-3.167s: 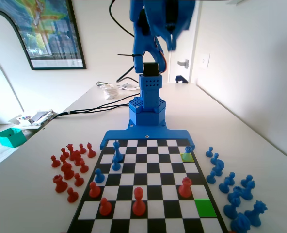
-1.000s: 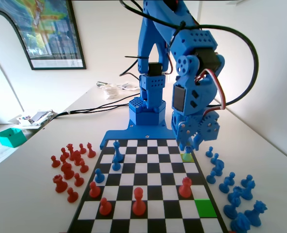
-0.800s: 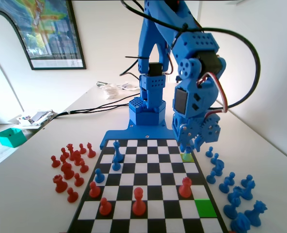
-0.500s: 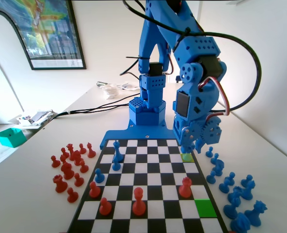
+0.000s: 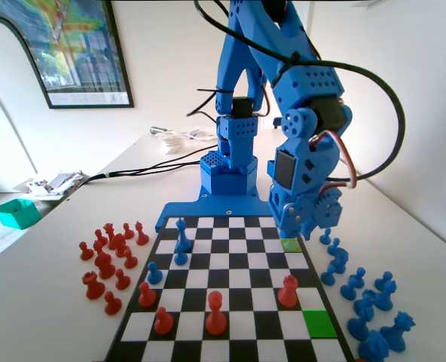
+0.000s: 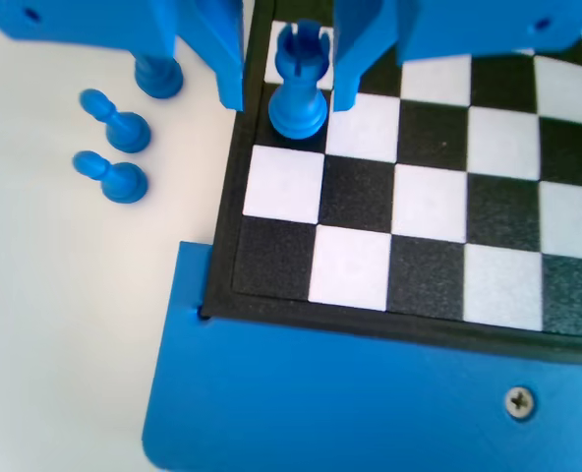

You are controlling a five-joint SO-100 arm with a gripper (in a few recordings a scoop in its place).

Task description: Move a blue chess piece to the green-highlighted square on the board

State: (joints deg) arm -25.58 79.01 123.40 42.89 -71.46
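Spanning a white table (image 5: 50,302), the board (image 5: 230,302)

the blue chess piece (image 6: 299,93) is a small glossy blue plastic figure with a notched, crown-like top, a narrow waist and a round flared base; in the wrist view it stands upright on the board (image 6: 429,197), in the outermost column, third square from the blue-rimmed end, between the parted jaws of the gripper (image 6: 287,98), the left jaw clear of it; the board (image 5: 208,212) is a flat black-and-white chequer with a blue rim at its far end in the fixed view; the green-highlighted square (image 5: 319,323) is bright green, bare, in the right-hand column near the fixed view's near end, well apart from the gripper
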